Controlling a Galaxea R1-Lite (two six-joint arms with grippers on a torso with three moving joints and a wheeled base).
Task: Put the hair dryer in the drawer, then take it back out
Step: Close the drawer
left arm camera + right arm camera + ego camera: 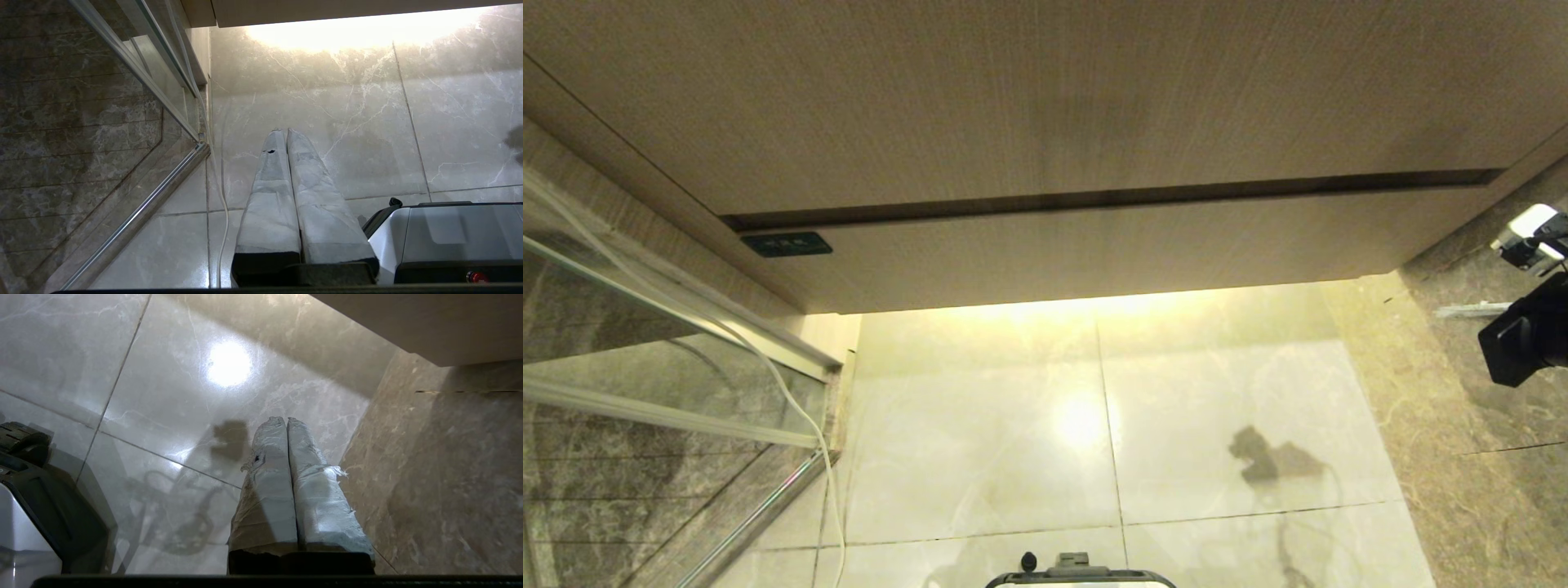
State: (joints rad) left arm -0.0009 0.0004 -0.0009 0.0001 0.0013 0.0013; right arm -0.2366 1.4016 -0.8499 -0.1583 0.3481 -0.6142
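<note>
Drawer (1094, 245) front, pale wood grain and handleless, sits flush and closed under the taller panel (1029, 98) of the same wood, a dark slot running between the two. A small dark label (786, 243) sits at the drawer's left end. Hair dryer: I cannot see it anywhere from where things stand now, neither on the floor nor in either end effector.

Below the cabinet a warm strip of light falls on the glossy marble floor (980, 425), and a round glare spot shines on the tiles. To the left is a glass shower screen (645, 359) in a metal frame, with a thin white cable (796, 408) trailing down along its edge to the floor. To the right a darker brown marble wall (1462, 457) meets the cabinet's end.

The right end effector (287, 421) hangs over the floor close to that brown wall, its two tape-wrapped fingers (269, 477) pressed together, clenched on nothing. Part of the right arm (1527, 335) shows at the right edge of the head view, its shadow lying on the tiles.

The left end effector (284, 132) is held low by the robot's base (445, 237), pointing at the floor near the shower frame, its wrapped fingers also pressed together and empty.
</note>
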